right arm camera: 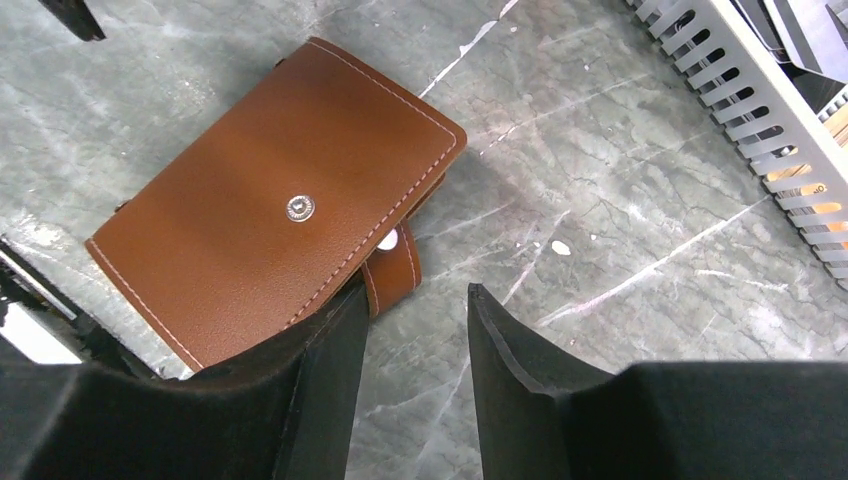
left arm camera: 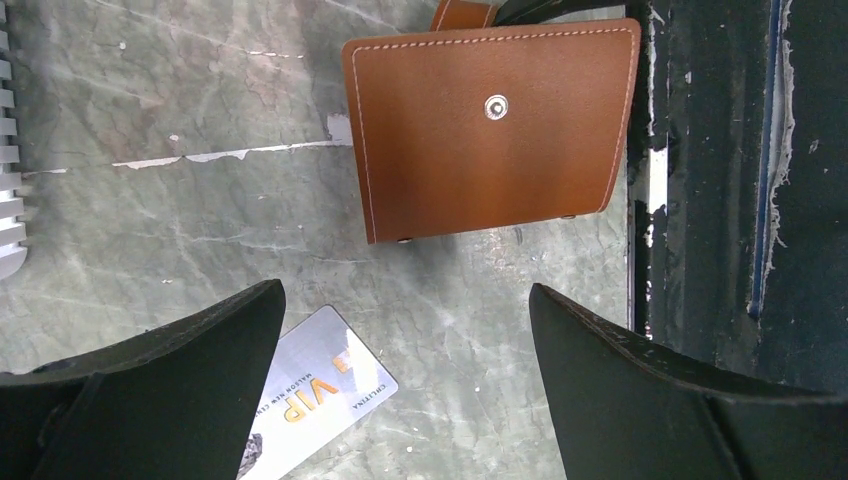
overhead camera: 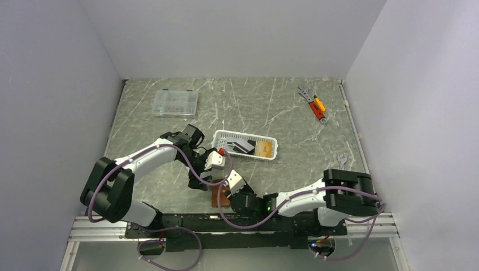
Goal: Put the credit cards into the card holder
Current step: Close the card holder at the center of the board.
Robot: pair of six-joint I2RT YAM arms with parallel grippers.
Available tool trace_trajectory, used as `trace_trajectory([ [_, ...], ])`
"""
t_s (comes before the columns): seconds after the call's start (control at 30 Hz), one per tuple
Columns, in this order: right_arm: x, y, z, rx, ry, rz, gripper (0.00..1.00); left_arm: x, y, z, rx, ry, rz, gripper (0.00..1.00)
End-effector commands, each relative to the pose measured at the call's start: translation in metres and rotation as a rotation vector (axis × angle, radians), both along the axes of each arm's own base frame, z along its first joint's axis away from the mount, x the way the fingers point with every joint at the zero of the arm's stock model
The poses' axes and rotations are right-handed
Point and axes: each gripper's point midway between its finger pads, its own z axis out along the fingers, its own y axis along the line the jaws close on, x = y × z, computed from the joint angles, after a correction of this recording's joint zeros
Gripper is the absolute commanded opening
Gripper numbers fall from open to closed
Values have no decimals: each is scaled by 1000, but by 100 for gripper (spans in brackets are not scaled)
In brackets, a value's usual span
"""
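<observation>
The card holder (left arm camera: 490, 130) is a brown leather wallet, folded shut with its snap stud up, lying near the table's front edge (overhead camera: 218, 197). My left gripper (left arm camera: 405, 290) hangs wide open over the bare table just short of it. A silver-grey VIP credit card (left arm camera: 320, 385) lies flat there, partly under the left finger. My right gripper (right arm camera: 417, 290) is open with a narrow, empty gap; its left finger sits at the wallet's (right arm camera: 280, 200) edge beside the strap tab (right arm camera: 395, 270). More credit cards, black (overhead camera: 243, 145) and orange-gold (overhead camera: 265, 148), lie in the white basket (overhead camera: 246, 156).
The white slotted basket (right arm camera: 760, 110) stands just beyond the wallet. A clear compartment box (overhead camera: 175, 103) is at the back left, tools (overhead camera: 313, 104) at the back right, a small wrench (overhead camera: 342, 160) at the right. The black mounting rail (left arm camera: 720, 200) runs right beside the wallet.
</observation>
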Motion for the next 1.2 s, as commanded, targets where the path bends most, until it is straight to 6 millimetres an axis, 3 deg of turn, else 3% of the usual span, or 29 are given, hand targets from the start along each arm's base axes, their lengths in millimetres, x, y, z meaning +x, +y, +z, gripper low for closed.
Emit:
trace_trajectory([
  [0.0,10,16,15,65,-52,-52,41,-6,-5,11,-54,0,-23,99],
  [0.3,20,18,34,237,-60,-162,30,-8,-9,18,-78,19,-36,99],
  [0.47,22,22,29,276,-31,-162,26,-6,-20,23,-98,24,-57,99],
  [0.67,27,20,21,293,7,-184,23,-3,-33,7,-41,-2,-110,100],
  [0.93,27,4,18,319,33,-179,23,8,-42,4,-23,-32,-121,99],
  [1.17,13,0,23,389,69,-94,35,4,-43,5,-7,30,-179,99],
])
